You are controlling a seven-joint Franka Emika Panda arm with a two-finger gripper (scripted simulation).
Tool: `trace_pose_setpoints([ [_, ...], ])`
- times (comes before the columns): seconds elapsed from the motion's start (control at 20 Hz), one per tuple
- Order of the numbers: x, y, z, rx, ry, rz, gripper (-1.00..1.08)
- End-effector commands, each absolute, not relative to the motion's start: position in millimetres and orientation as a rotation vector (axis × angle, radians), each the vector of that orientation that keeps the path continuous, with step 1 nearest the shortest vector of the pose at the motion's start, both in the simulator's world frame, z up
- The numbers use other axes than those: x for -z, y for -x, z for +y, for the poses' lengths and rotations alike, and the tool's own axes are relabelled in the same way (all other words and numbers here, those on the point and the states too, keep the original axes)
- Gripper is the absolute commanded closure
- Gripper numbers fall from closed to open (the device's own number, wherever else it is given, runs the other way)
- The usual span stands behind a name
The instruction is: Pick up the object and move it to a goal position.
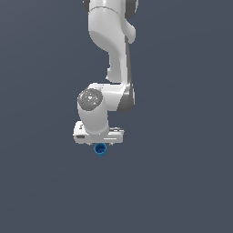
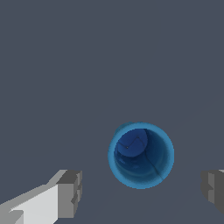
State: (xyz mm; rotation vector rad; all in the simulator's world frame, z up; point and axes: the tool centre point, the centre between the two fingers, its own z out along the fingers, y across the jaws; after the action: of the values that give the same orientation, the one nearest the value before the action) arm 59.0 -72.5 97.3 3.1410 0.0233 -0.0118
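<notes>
Plain grey ground, blue cup (image 2: 141,155) (hollow up), end effector (image 2: 142,192) spread above

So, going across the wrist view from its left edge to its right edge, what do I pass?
Left-hand grey fingertip → blue cup, open end toward the camera → right-hand grey fingertip. The end effector is open, and both fingertips are apart from the cup.
</notes>
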Motion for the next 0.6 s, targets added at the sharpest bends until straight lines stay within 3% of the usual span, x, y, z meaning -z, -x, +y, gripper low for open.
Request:
trace_pose_setpoints([
  [0.0,-92.9,-63.7,-76.5,0.004,-3.141,0.026,-0.92],
  [0.55,-77.0,-64.7,-78.4,0.002,-3.141,0.026,-0.92],
])
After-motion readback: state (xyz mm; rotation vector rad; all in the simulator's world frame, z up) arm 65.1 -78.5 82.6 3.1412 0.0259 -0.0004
